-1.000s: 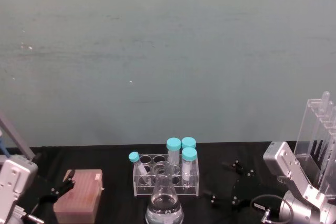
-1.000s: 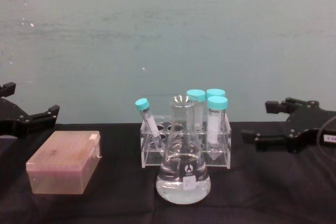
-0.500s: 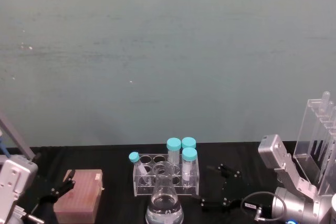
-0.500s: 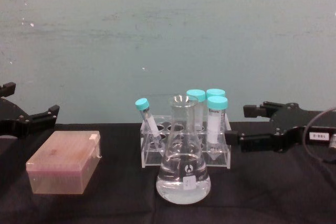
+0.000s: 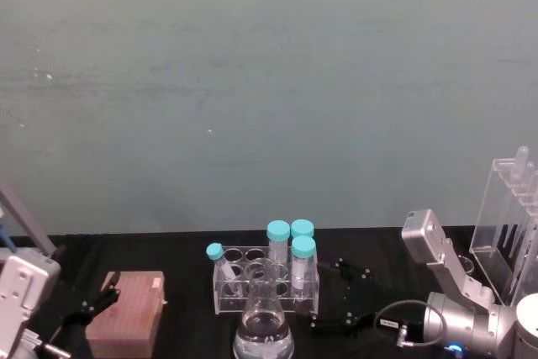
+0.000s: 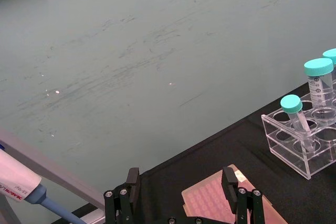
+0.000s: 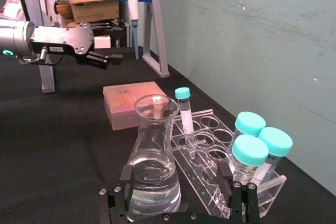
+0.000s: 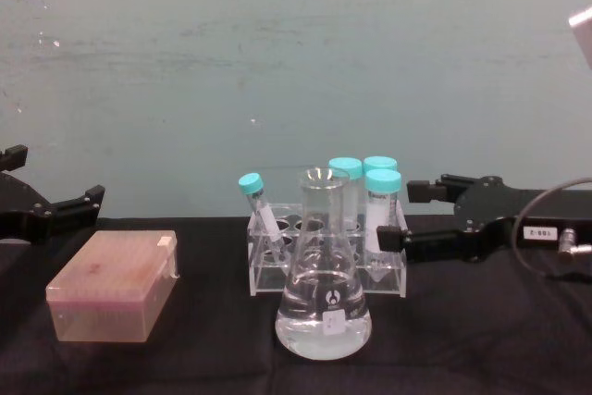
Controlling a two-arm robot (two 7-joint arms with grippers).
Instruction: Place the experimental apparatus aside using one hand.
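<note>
Our black two-finger right gripper [image 8: 407,216] gapes empty; the clear conical glass flask [image 8: 323,293] stands near, leftward, outside its jaws. Our left gripper [image 6: 180,179] sits parked, likewise spread.

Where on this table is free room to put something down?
Bare black table lies between the pink box and the flask, and right of the flask, nearer the robot than the open right claw. Crowded: flask close before the tube rack, right claw at its right end, left claw idle by the pink box.
</note>
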